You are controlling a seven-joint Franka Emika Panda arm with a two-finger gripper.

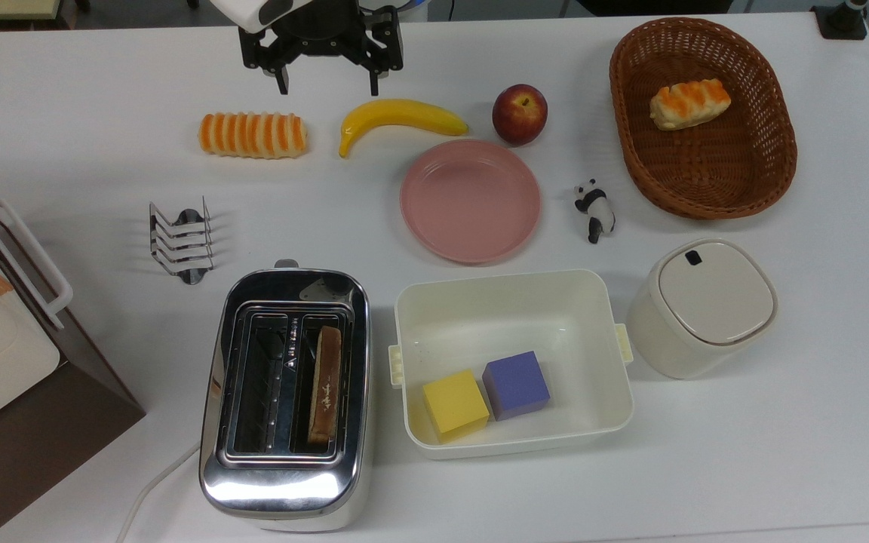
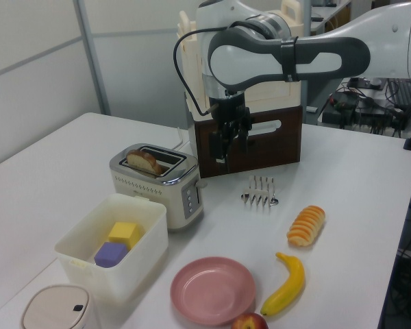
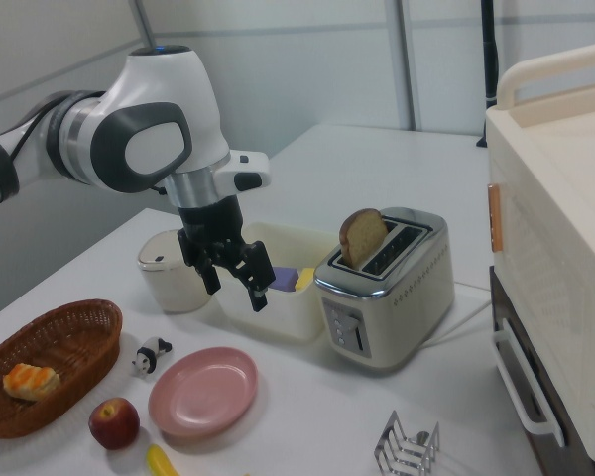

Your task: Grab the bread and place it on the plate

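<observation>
No readable text, brand, no. or sign anywhere on the table. Toaster (image 1: 285, 392) front had a few small buttons w/ marks too tiny to make out. Lid of the cream bin (image 1: 713, 292) carried a small dark mark, not lettering as far as could be told.
</observation>
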